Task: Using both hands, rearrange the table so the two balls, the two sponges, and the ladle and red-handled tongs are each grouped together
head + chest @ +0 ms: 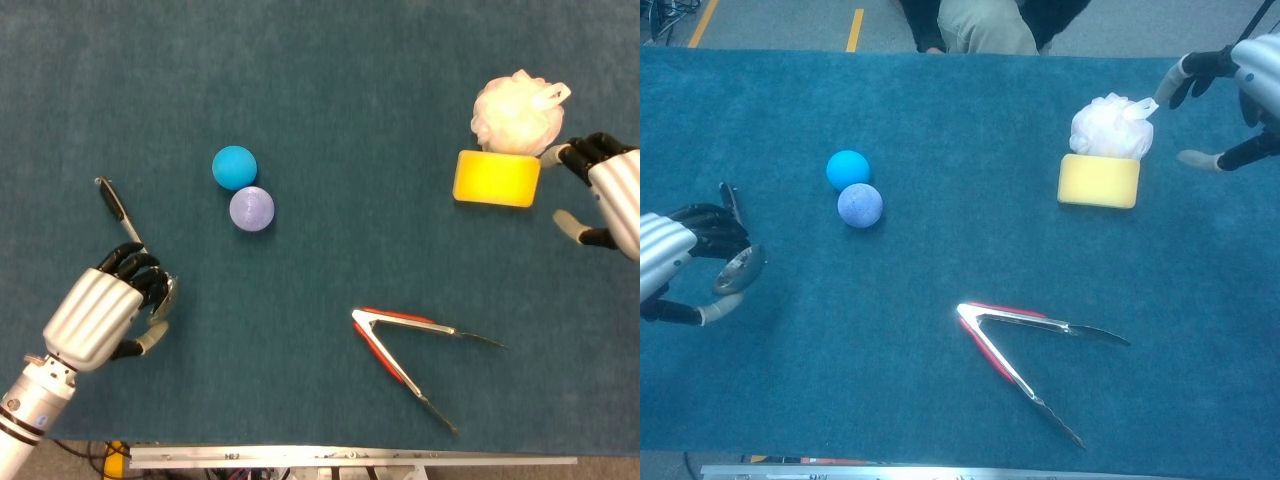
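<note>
Your left hand grips the ladle at the table's left edge — its bowl is off the cloth. Your right hand is open and empty, just beside the yellow sponge. The tongs lie near the front — well apart from the ladle.
</note>
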Available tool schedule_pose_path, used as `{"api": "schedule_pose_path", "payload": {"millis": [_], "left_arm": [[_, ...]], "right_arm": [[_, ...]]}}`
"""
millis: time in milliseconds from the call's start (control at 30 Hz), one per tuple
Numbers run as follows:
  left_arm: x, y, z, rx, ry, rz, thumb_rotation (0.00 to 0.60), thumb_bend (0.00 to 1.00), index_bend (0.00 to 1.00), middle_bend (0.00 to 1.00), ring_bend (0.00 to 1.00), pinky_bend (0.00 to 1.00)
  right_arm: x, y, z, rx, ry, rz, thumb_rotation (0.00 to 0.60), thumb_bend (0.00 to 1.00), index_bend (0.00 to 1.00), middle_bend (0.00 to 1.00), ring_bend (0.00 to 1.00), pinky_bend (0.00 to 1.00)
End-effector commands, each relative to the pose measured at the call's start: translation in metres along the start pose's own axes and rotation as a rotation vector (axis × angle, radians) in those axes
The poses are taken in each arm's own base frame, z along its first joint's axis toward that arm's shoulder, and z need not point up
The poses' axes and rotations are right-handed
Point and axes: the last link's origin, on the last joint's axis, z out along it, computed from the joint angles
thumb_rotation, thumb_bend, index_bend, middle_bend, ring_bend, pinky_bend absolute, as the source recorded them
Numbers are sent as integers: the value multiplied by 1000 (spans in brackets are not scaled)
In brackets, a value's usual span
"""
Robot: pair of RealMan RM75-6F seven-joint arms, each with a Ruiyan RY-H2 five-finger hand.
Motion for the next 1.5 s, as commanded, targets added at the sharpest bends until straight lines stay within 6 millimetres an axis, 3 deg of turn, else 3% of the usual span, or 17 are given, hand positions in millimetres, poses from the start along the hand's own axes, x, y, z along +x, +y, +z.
{"api": "schedule_pose_path", "payload": {"millis": [33, 467, 733, 1100, 1500], "left_arm": [[9, 0, 2, -51, 41, 61, 600, 367, 691, 450, 266, 180], [25, 18, 17, -287, 103, 169, 600, 367, 694, 451, 266, 180], [30, 47, 32, -457, 104, 198, 600, 366, 694, 445, 266, 180], [22, 88, 54, -646, 60, 219, 600, 366, 695, 436, 266, 180], [8, 109, 64, -800, -20, 283, 600, 366, 697, 412, 251, 180]], "right_arm": [[0, -1, 1, 0, 1, 0, 600, 187, 372, 423, 339, 641], [-1, -5, 6, -14, 6, 4, 600, 185, 372, 423, 339, 641], [2, -7, 15, -28, 14, 8, 600, 183, 372, 423, 340, 641], [17, -11, 18, -26, 71, 33, 600, 179, 372, 423, 339, 641], [17, -2, 20, -57, 76, 51, 600, 167, 372, 423, 339, 641]]}}
